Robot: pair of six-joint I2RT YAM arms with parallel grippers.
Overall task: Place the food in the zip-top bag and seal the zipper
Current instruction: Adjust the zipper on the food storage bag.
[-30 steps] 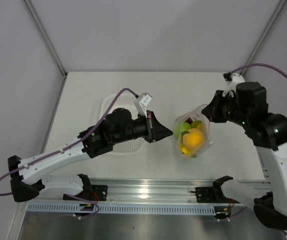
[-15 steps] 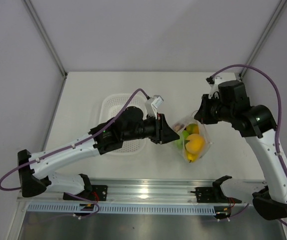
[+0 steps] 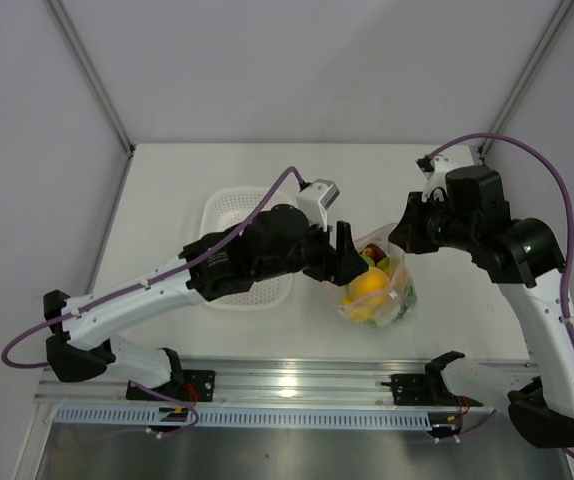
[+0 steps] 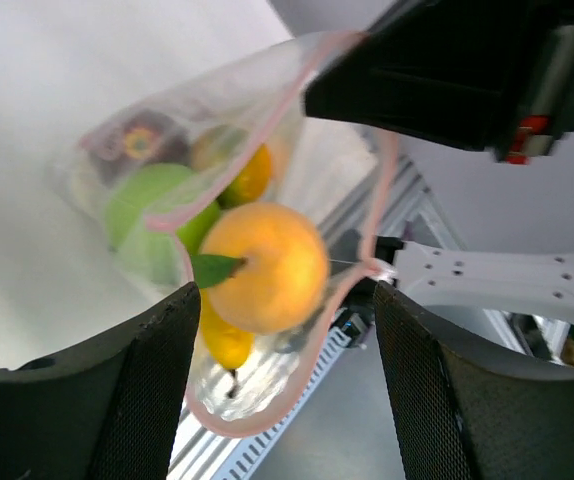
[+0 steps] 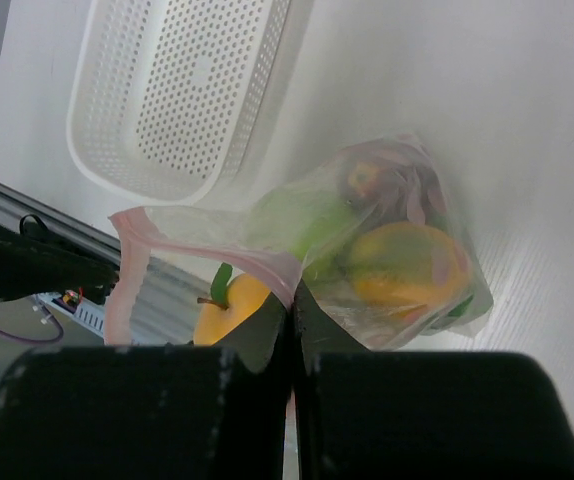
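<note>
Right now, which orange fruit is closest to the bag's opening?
The orange fruit with the green leaf, right at the pink zipper. The other orange fruit lies deeper, near the dark red apple.

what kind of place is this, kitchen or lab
Most likely a robot lab bench, not a kitchen: a white table boxed in by blank walls, the left arm and right arm bolted to a metal rail, and toy fruit in a zip-top bag.
</note>
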